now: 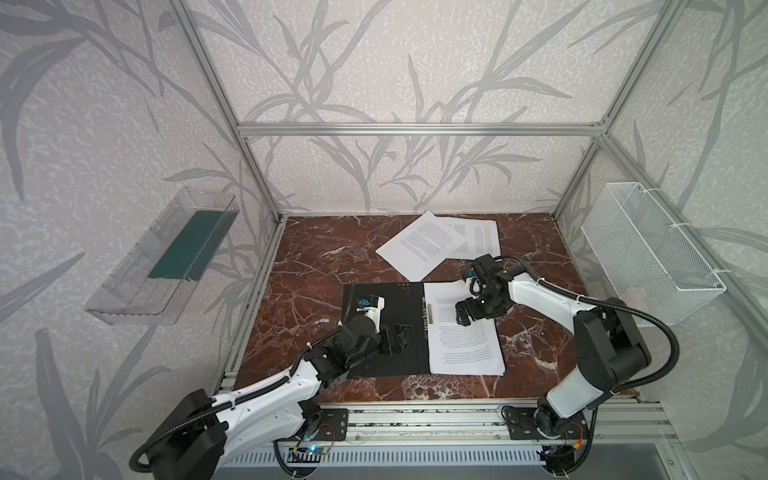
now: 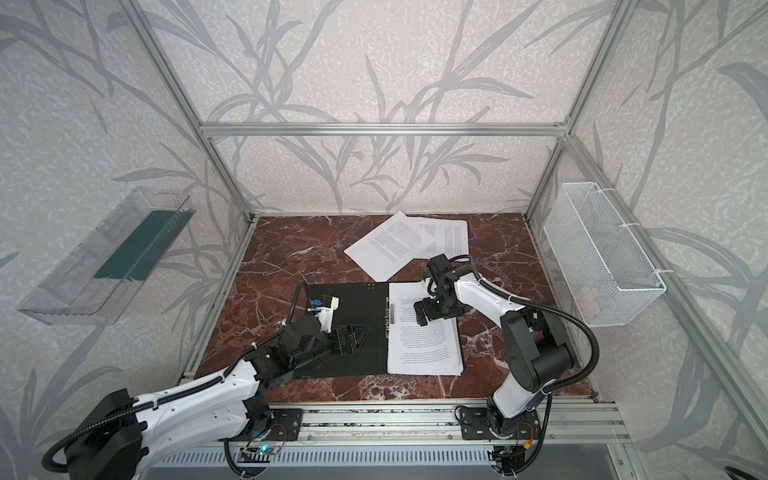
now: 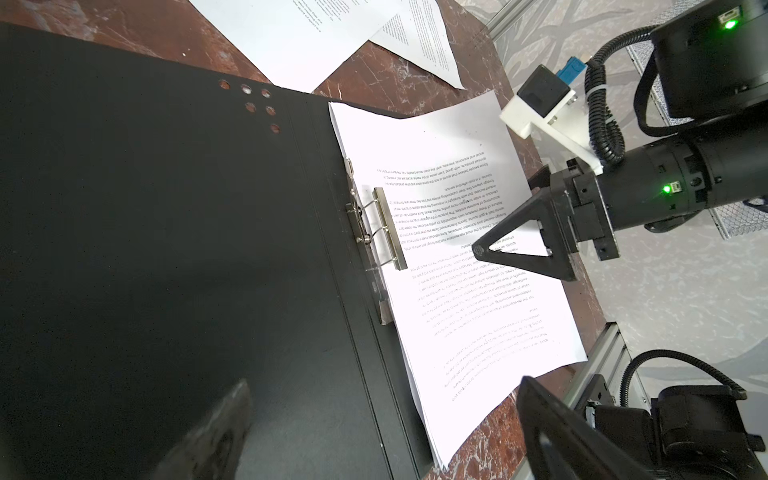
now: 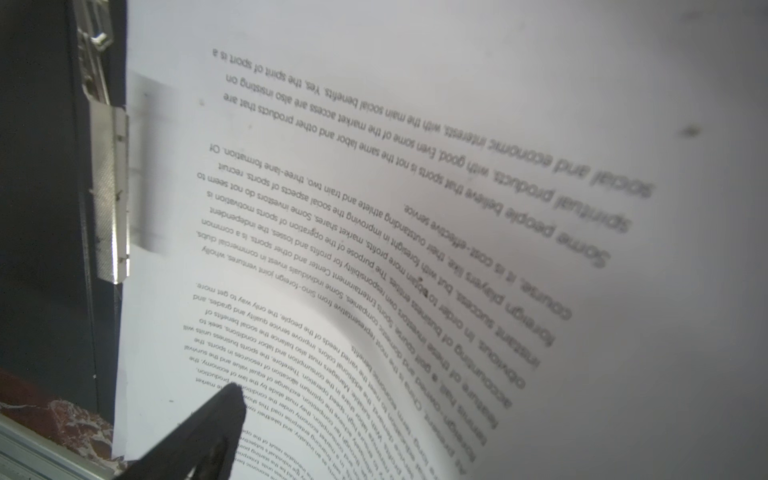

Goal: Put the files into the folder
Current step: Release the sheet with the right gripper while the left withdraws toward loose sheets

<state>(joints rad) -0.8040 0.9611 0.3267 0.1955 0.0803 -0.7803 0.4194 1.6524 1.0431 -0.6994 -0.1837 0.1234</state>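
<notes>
The folder [image 1: 401, 301] lies open, black inside up, just toward 6 o'clock from the centre of the marble table [image 1: 316, 266]. Its spine runs 12 to 6 and its covers spread to 9 and 3. A stack of files [image 1: 465, 351] sits on the 3 o'clock cover, long axis parallel to the spine and one long edge just beside the metal spine clip [image 1: 429, 313]. The print appears inverted from the front rail, so the page heads probably point to 6. Two loose sheets [image 1: 419, 245] overlap at 12 to 1 o'clock of the folder, one corner reaching its edge. The upper one is skewed, its long axis running roughly 1 to 7. The left gripper [image 1: 395, 338] rests over the 9 o'clock cover, jaws apart, gripping nothing. The right gripper [image 1: 464, 315] hangs over the stack, jaws apart and empty. In the right wrist view the top sheet bows upward. To seat it well, keep the left cover pinned flat. Press the bowed sheet down from the outer edge toward the clip, squaring it to the stack. Then fetch the loose sheets one at a time, pinching an overhanging corner.
</notes>
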